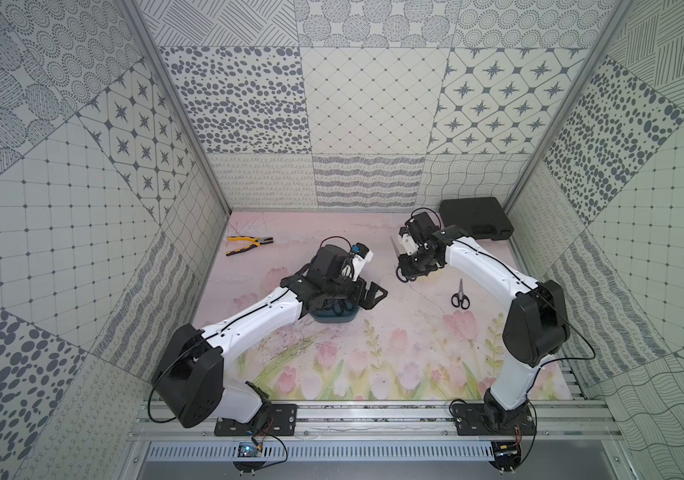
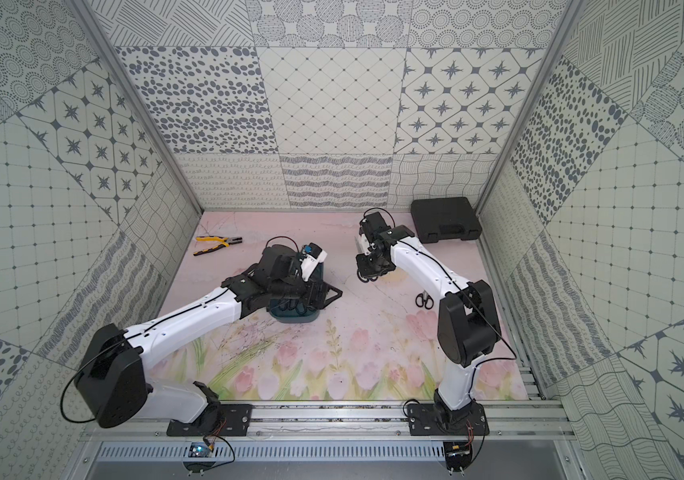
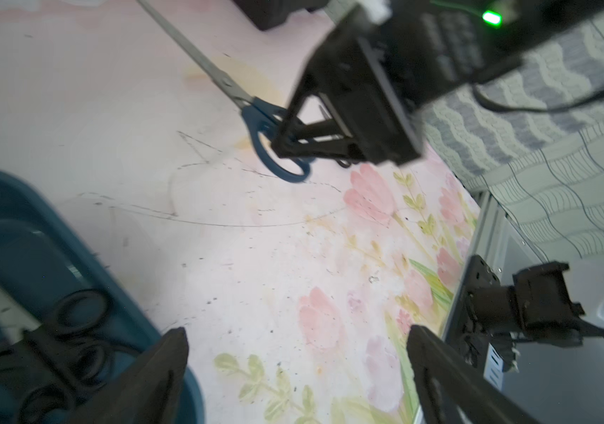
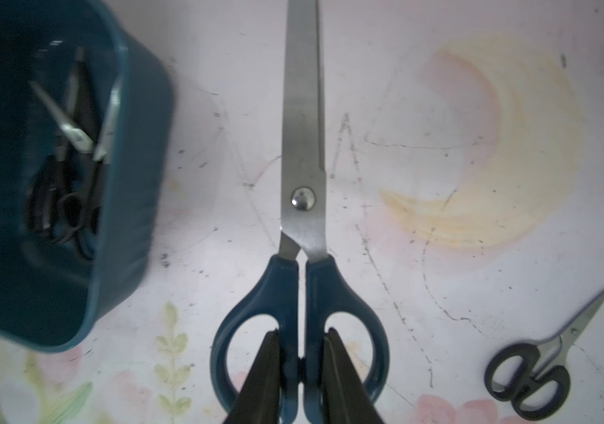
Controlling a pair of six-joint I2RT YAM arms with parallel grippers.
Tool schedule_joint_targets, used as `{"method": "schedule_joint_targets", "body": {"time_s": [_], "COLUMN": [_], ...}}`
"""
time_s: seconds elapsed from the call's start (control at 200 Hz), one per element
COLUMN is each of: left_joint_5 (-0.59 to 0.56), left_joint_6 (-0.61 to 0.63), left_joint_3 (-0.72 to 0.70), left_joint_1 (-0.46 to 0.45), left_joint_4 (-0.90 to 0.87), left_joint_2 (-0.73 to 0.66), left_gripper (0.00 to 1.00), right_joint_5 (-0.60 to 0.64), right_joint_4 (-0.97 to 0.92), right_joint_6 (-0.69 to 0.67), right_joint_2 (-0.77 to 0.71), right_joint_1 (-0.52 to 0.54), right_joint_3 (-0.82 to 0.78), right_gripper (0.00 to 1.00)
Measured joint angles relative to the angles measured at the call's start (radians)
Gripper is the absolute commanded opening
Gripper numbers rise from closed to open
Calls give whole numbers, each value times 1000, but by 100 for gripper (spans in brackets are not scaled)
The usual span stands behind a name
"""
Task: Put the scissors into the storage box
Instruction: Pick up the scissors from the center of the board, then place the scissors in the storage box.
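My right gripper [image 4: 302,332] is shut on the blue-handled scissors [image 4: 302,147], with one finger through each loop squeezing the inner bars. In a top view its blades [image 1: 394,249] point toward the back wall. This pair is held clear of the mat. The teal storage box [image 4: 120,257] sits to their left and holds several black-handled scissors [image 4: 72,183]. My left gripper [image 3: 298,330] hangs open and empty over the box's [image 3: 17,238] near end. A small black-handled pair [image 1: 460,295] lies on the mat to the right.
Yellow-and-black pliers [image 1: 248,244] lie at the back left of the mat. A black hard case [image 1: 475,222] stands in the back right corner. The left arm covers most of the box [image 1: 334,318] in both top views. Patterned walls close three sides.
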Motion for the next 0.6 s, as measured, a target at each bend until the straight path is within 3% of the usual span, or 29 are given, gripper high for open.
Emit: {"method": "schedule_joint_targets", "body": {"time_s": [0.255, 0.415, 0.6], "left_joint_5": [-111, -181, -240], "left_joint_6": [-136, -209, -275], "left_joint_3": [-145, -217, -281], "left_joint_1": [271, 335, 360], "left_joint_4": [-11, -39, -62], "left_joint_2": [-128, -190, -256], "left_gripper": [98, 99, 99], "right_joint_5": [-70, -72, -55], "right_joint_4": [7, 44, 86], "right_joint_6": [132, 240, 325], "right_joint_2": [26, 147, 295], "right_joint_1": [239, 328, 330], "right_joint_3": [93, 146, 229], "right_gripper": [0, 0, 0]}}
